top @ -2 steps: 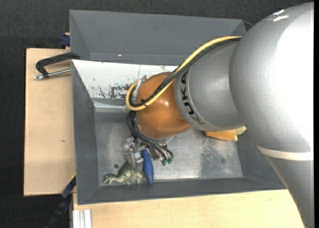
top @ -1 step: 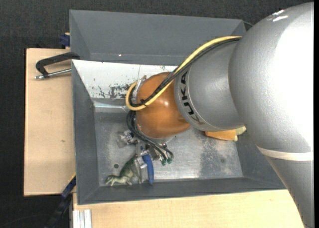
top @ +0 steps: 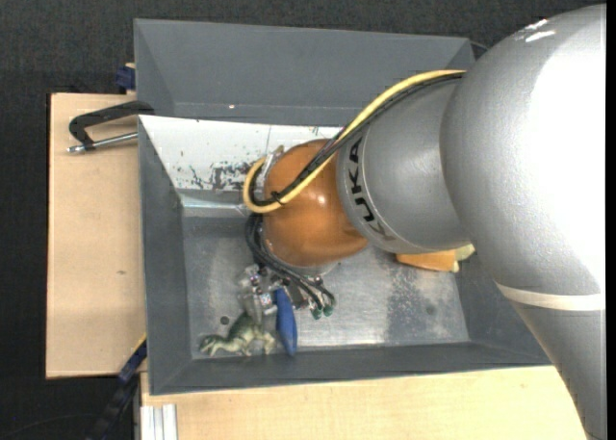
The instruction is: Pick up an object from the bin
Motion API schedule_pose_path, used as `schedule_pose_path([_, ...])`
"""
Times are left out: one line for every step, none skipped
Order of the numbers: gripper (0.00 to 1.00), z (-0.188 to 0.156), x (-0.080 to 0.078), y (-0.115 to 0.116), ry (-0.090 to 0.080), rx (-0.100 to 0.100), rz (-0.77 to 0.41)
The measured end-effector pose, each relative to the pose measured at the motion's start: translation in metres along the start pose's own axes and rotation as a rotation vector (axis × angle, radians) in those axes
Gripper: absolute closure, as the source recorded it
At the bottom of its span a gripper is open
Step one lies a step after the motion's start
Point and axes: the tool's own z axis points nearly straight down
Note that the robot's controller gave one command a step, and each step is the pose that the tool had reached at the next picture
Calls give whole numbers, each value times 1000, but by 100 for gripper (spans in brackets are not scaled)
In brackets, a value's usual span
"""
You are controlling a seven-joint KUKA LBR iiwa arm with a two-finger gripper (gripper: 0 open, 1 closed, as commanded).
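The green toy figure (top: 234, 341) lies low on the bin floor (top: 423, 308), at 7 o'clock from the gripper (top: 262, 294) and near it. The blue elongated piece (top: 286, 324) lies at 5 o'clock, just beside the gripper, with its long axis roughly 12 to 6; it is judged the nearest candidate. Whether the gripper is open, closed or gripping cannot be told. An orange-yellow piece (top: 433, 259) lies at 3 o'clock, under the arm. The arm casing (top: 404, 188) reads "UKA".
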Motion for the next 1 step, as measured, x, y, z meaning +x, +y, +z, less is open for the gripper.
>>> schedule_pose_path([100,-119,28,-65,2,4,213])
